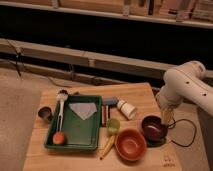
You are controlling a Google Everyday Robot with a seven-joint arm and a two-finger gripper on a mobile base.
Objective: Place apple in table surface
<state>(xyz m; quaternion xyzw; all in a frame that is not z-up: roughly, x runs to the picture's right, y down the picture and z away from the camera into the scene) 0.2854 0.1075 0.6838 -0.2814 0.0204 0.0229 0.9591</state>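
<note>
Apple (pixel 59 138): small, round, orange-red. Lies in near corner of green tray (pixel 75 147), just beside brush (pixel 61 107) end, not yet on desk (pixel 37 147).
Handling, judged: light, firm, smooth, prone to roll. Pinch across widest girth from above.
Gripper (pixel 167 116): well apart, over dark purple bowl (pixel 154 129). Fingers spread open, empty.
Writing: mark on desk corner, illegible.
</note>
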